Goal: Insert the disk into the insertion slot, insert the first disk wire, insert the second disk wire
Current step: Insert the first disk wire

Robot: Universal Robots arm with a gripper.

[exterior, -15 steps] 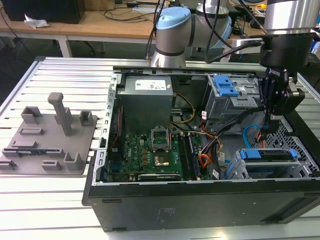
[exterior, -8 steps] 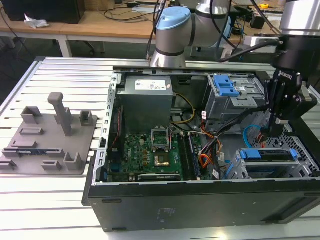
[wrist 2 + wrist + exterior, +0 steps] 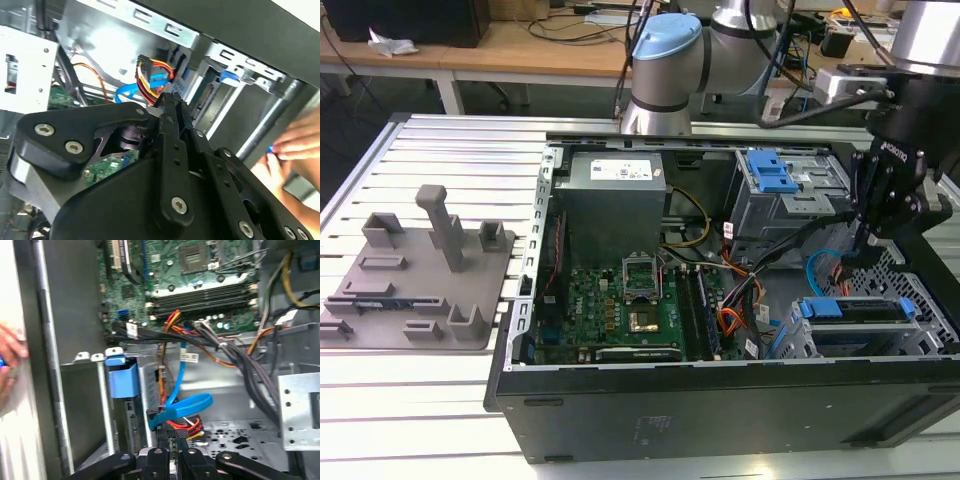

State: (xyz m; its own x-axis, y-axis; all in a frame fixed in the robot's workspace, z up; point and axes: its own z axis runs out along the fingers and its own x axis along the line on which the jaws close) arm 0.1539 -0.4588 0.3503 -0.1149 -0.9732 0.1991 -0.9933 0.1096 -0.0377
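The disk [image 3: 855,310], in its bright blue caddy, lies inside the insertion slot [image 3: 790,338], a grey cage at the case's corner on the exterior view's right. My black gripper [image 3: 852,262] hangs just behind the cage. In the first wrist view its fingers [image 3: 161,456] are closed where the first disk wire [image 3: 182,425], a red and dark bundle, ends at the disk's rear. The second wrist view has the gripper [image 3: 169,97] pinching that bundle [image 3: 150,80]. The second disk wire [image 3: 187,405], a light-blue flat cable, loops beside it and touches the fingers.
A larger grey bay box with a blue latch [image 3: 770,175] stands behind the gripper. The motherboard [image 3: 620,300] and power supply [image 3: 615,195] take up the left half of the case in the exterior view. A person's hand [image 3: 295,145] rests outside the case wall. A grey fixture plate [image 3: 410,280] lies at the exterior view's left.
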